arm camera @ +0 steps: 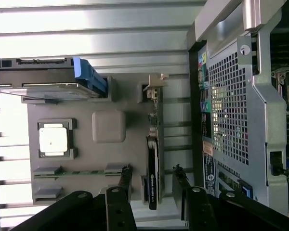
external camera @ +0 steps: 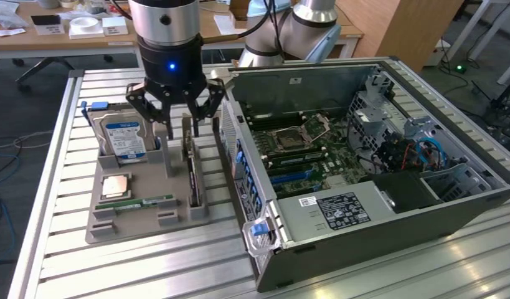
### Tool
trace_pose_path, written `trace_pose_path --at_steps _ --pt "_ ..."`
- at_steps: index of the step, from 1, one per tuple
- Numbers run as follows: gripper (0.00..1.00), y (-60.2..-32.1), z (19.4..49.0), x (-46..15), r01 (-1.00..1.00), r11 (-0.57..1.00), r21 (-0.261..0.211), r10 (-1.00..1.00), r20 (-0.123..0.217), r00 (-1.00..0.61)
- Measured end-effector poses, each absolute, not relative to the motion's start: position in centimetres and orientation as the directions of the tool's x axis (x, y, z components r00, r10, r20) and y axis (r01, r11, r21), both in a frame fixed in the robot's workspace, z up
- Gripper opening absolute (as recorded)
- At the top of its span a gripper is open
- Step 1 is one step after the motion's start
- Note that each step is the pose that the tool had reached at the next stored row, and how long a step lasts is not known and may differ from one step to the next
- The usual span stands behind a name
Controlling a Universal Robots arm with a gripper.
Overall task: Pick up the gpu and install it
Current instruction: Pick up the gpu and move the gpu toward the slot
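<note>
Gpu (external camera: 190, 174) stands on edge in the grey holder (external camera: 113, 232), at nine o'clock from the open computer case (external camera: 363, 246) in the exterior view, gripper (external camera: 182, 128) poised over it, jaws wide and empty: pick-up approach, I judge, calling for a straight, centred descent.

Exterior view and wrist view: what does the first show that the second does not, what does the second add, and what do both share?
Exterior view: the motherboard inside the open computer case, and the power supply label.
Wrist view: the case's perforated back panel, seen face-on.
Both: the open gripper over the gpu, a finger to each side, not touching; the hard drive and processor in the grey holder.
</note>
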State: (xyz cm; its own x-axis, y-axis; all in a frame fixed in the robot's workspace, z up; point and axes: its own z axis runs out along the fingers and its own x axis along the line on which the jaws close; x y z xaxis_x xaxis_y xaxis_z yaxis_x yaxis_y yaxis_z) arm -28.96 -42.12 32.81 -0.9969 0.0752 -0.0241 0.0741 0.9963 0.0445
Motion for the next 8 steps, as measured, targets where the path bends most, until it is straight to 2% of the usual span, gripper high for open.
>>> trace_pose_path --at_steps 8 --pt "0.47 -42.18 32.17 -28.97 0.074 0.996 0.044 0.075 -0.024 -0.997"
